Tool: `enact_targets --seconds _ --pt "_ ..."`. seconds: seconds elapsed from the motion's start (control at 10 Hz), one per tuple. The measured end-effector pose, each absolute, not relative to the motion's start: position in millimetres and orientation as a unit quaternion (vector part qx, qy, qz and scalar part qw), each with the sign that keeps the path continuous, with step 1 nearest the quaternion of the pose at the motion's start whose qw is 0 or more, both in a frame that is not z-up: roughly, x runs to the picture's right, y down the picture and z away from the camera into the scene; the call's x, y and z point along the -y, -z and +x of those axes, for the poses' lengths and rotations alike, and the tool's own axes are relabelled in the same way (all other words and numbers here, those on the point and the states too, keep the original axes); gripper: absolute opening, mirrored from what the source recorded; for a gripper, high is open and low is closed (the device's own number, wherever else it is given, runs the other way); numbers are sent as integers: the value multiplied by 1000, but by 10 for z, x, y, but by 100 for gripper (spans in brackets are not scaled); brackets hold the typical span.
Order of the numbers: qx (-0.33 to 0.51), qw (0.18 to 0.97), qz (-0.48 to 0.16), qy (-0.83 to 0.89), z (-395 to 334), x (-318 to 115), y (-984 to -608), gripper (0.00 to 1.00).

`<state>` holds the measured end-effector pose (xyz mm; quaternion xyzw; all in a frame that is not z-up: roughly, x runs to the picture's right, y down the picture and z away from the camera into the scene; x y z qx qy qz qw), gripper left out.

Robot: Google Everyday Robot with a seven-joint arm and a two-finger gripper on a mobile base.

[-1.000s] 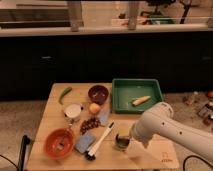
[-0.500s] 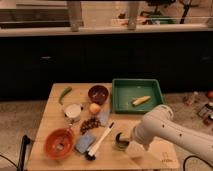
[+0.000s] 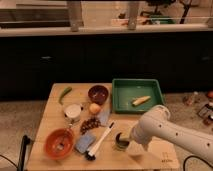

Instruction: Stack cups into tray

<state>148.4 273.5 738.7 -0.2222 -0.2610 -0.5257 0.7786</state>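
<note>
Cup (image 3: 120,141): in front of the tray (image 3: 125,98), outside it.
Gripper (image 3: 128,141): right at the cup; its hold, we cannot tell.
Risk: a glancing grip could tip it toward the brush (image 3: 102,140).
</note>
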Motion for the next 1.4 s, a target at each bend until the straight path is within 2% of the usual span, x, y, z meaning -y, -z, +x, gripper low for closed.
enact_targets --seconds 0.4,0.7,0.9,1.2,1.4 --pt "269 772 -236 526 1420 -2803 -7518 79" --pt "275 773 -239 520 1406 -2848 -7570 53" --pt "275 778 -241 511 1433 -2865 -7579 31" --pt "270 789 -236 499 1486 -2848 -7572 4" --pt "265 795 -232 493 1521 -2828 -7549 2"
